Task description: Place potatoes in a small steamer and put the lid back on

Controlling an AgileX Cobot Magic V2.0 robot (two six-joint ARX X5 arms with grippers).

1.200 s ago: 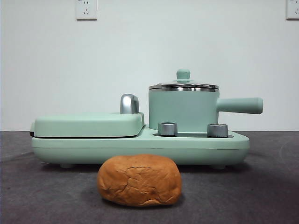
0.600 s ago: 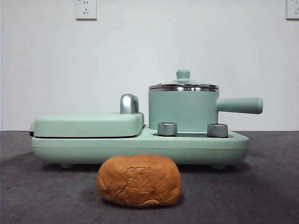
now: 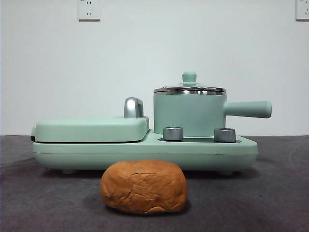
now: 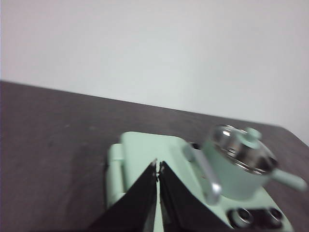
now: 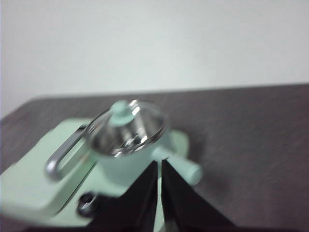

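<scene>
lid on, potato waiting on the table

the potato (image 3: 144,187) lies on the dark grey table (image 3: 270,193), just in front of the mint-green cooker (image 3: 203,152), free for a grasp from above. the steamer (image 3: 189,115) stands on the cooker's burner with its lid (image 3: 189,89) seated, so by my judgement the lid must come off first. the left gripper (image 4: 158,166) hangs above the grill plate (image 4: 145,154), the right gripper (image 5: 160,166) above the steamer's handle (image 5: 181,164); both have jaws pressed together, holding nothing. behind is a plain white wall with 2 sockets (image 3: 89,9).
</scene>
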